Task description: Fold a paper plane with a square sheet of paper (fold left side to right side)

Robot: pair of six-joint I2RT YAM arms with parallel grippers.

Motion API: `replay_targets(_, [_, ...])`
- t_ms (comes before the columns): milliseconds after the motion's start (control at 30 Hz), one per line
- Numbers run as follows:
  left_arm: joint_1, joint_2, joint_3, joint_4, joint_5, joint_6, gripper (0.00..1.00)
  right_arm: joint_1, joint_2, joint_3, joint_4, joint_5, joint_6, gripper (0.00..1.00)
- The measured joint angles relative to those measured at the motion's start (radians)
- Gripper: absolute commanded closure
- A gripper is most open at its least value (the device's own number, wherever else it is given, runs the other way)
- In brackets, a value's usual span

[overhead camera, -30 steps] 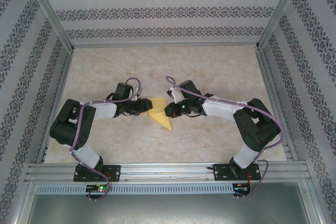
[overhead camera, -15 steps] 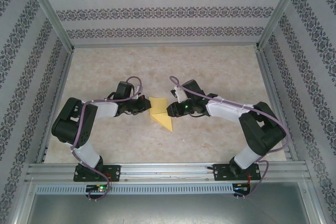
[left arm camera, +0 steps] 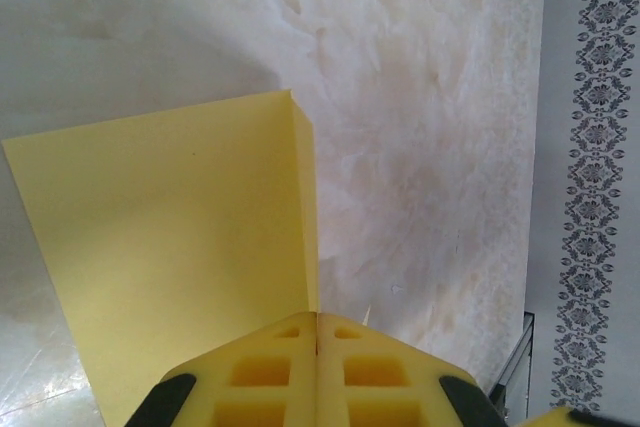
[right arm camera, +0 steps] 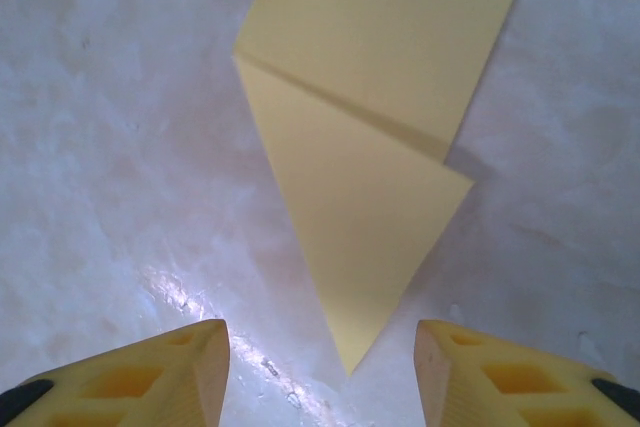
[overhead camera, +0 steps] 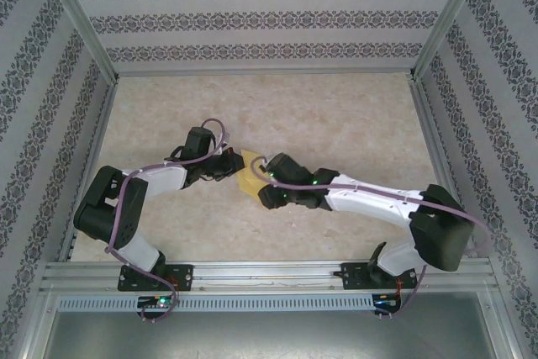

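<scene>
At the left edge of the yellow paper [right arm camera: 370,197], the left gripper [left arm camera: 318,319] pinches it; the right gripper [right arm camera: 320,335] is open, so a tug would slide it, not tear it

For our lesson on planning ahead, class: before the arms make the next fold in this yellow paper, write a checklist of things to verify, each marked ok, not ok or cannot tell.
1. Left fingers shut on the paper edge: ok.
2. Right fingers open: ok.
3. Paper's pointed tip lined up with the gap between the right fingers: ok.
4. Pointed end resting on the table: ok.
5. Folded flap lying flat on the layer beneath: cannot tell.
</scene>
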Motion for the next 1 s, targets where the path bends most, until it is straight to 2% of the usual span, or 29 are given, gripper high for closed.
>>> replay_targets(267, [-0.008,-0.001,0.021,-0.013,0.000,-0.002,1.00,0.106,0.193,0.071,-0.005,0.208,0.023,0.47])
replay_targets(500, [-0.012,-0.002,0.030,-0.020,0.000,-0.001,1.00,0.121,0.270,0.112,-0.003,0.283,0.026,0.52])
replay_targets(800, [-0.012,-0.002,0.032,-0.041,0.000,-0.001,1.00,0.121,0.307,0.122,-0.003,0.317,0.034,0.66])
replay_targets(1000, [-0.012,-0.002,0.034,-0.043,-0.001,0.000,0.98,0.121,0.322,0.124,-0.003,0.325,0.035,0.81])
